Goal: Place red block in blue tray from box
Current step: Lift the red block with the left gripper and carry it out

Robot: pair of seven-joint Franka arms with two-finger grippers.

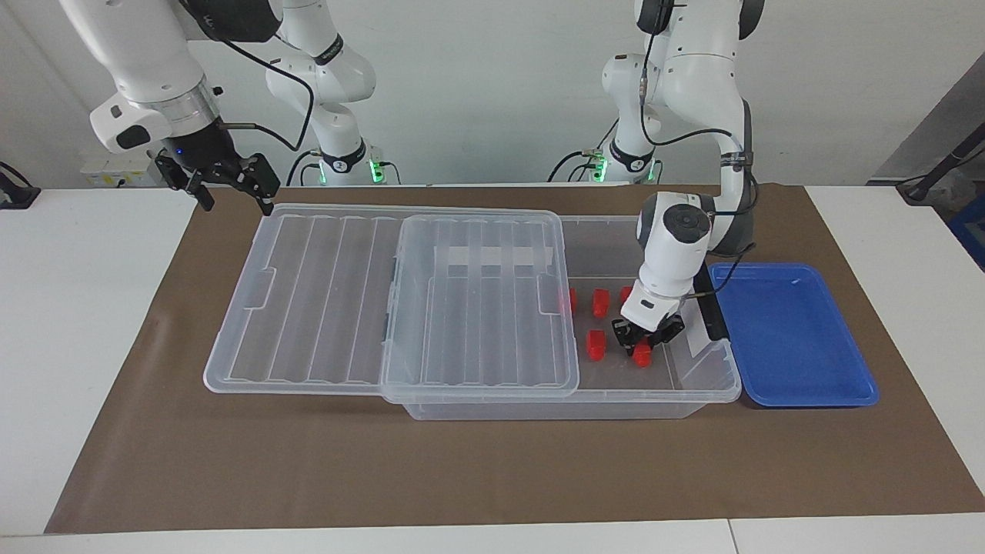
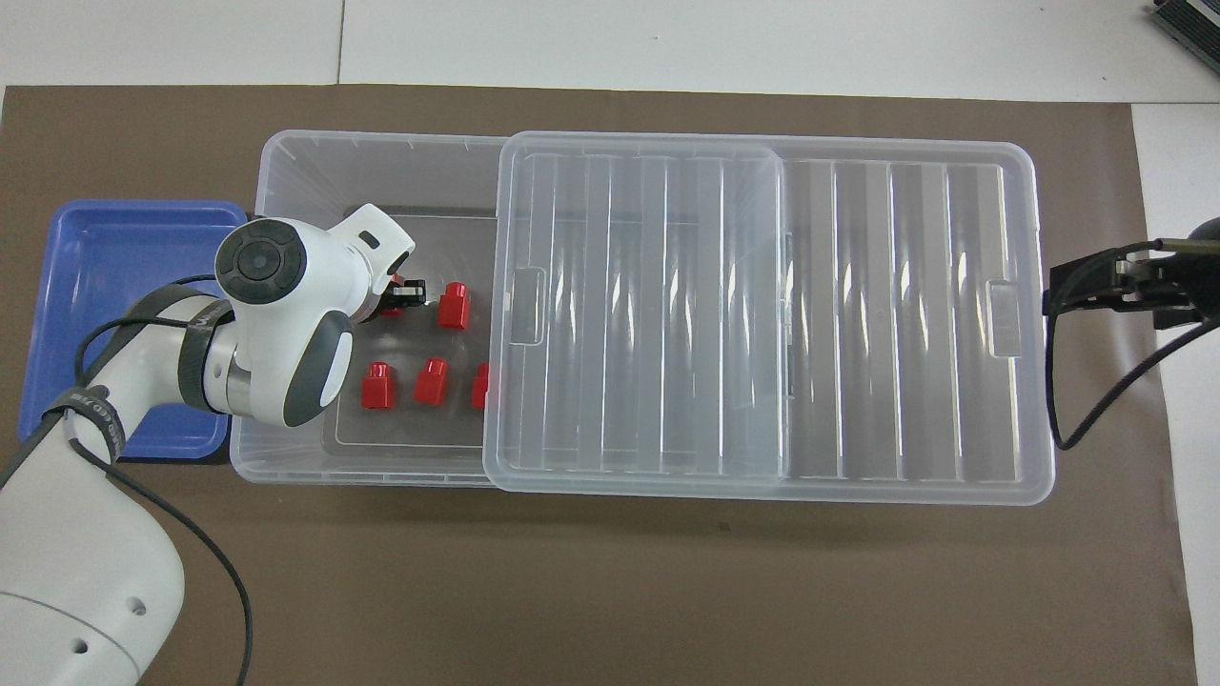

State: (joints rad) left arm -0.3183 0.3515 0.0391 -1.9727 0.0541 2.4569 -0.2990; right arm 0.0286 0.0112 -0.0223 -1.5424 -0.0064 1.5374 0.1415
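The clear box (image 1: 696, 385) lies mid-table with its ribbed lid (image 1: 308, 308) slid toward the right arm's end. Its uncovered end holds several red blocks. My left gripper (image 1: 645, 344) reaches down into that end and is shut on one red block (image 1: 642, 354), low at the box floor. In the overhead view the wrist hides most of the left gripper (image 2: 402, 297) and the held block (image 2: 391, 308). Loose blocks lie close by (image 1: 596, 345) (image 2: 454, 305). The blue tray (image 1: 793, 338) (image 2: 105, 257) sits against the box's end, with nothing in it. My right gripper (image 1: 236, 201) (image 2: 1060, 291) hangs open by the lid's outer end.
A brown mat (image 1: 492, 469) covers the middle of the table, with white tabletop at both ends. The lid overhangs the box and hides part of one block (image 2: 480, 385). A black clip (image 1: 712, 315) stands on the box wall beside the tray.
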